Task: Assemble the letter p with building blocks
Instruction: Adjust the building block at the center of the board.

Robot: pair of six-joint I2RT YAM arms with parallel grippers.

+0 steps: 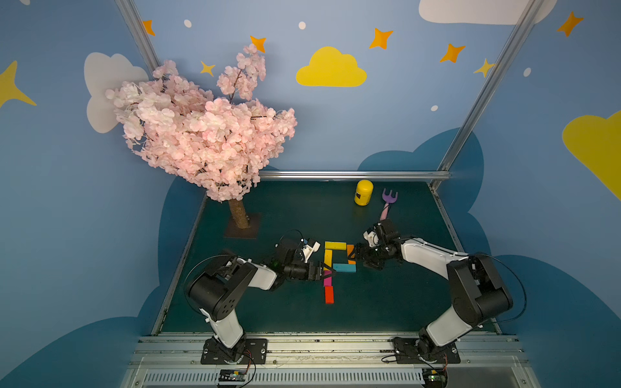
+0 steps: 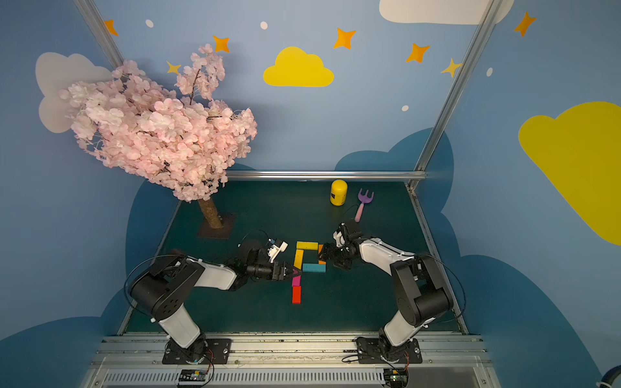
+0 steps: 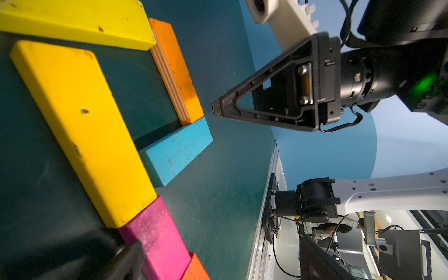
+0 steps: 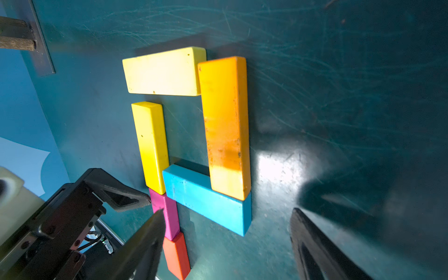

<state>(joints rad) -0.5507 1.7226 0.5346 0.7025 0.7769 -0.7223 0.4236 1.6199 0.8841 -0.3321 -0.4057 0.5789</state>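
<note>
The letter p lies flat on the green table [image 1: 386, 302]. Its stem is a yellow block [image 1: 328, 259], a magenta block [image 1: 326, 281] and a red block [image 1: 329, 294]. Its loop is a yellow block [image 1: 335, 245], an orange block [image 4: 225, 126] and a teal block [image 1: 344, 267]. My left gripper [image 1: 331, 272] is open, low over the stem from the left. The magenta block [image 3: 157, 232] lies between its fingers, close to one of them. My right gripper [image 1: 355, 257] is open at the loop's right side, partly covering the orange block. Part of the teal block shows between its fingers [image 4: 312, 247].
A yellow can [image 1: 363, 192] and a purple-pink toy rake [image 1: 387, 201] stand at the back right, behind the right arm. A pink blossom tree [image 1: 201, 134] rises from the back left corner on its trunk [image 1: 239, 215]. Metal rails edge the table.
</note>
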